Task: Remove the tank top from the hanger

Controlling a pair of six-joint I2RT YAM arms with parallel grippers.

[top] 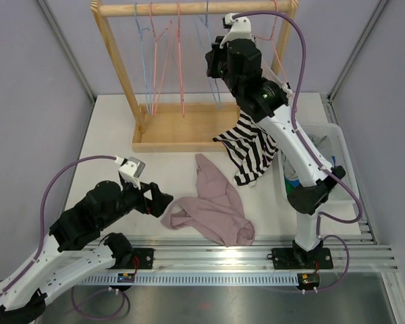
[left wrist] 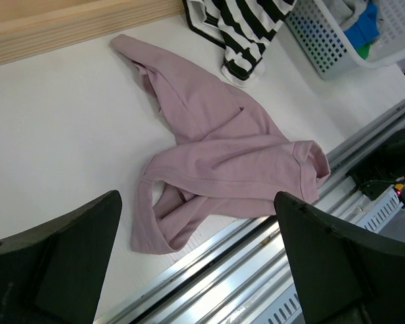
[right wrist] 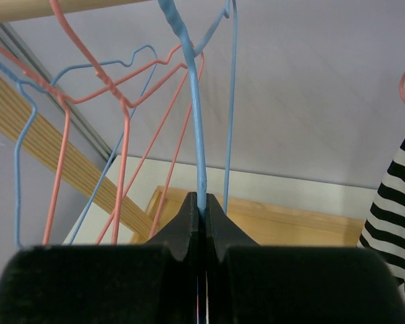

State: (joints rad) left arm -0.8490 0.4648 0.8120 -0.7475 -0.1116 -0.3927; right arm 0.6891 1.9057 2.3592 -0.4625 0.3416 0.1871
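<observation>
1. The white table (top: pixel 108 135) carries everything; an aluminium rail (top: pixel 223 253) runs along its near edge, where both arms are mounted.
2. The wooden rack (top: pixel 115 61) stands at the far side, its tray-like base on the table and its top bar holding the hangers.
3. The right arm (top: pixel 290 135) reaches steeply up to the rack bar. The left arm (top: pixel 88 216) lies low over the near left of the table.
4. A white perforated basket (top: pixel 341 145) sits at the right edge with clothes in it, partly behind the right arm.
5. The pink tank top (top: pixel 212 206) lies crumpled flat on the table, free of any hanger. It is between the two arm bases, just in front of the rail.
6. A black-and-white striped garment (top: pixel 250 145) hangs behind the right arm. Its lower end rests on the table between the rack base and the basket, just beyond the tank top.
7. Pink and blue wire hangers (top: pixel 165 54) dangle bare from the bar.
8. The left gripper (left wrist: pixel 196 202) has its jaws spread wide and holds nothing, just left of the tank top.
9. The right gripper (right wrist: pixel 202 202) is pinched tight on a blue wire hanger (right wrist: pixel 197 135) that hangs from the bar.
</observation>
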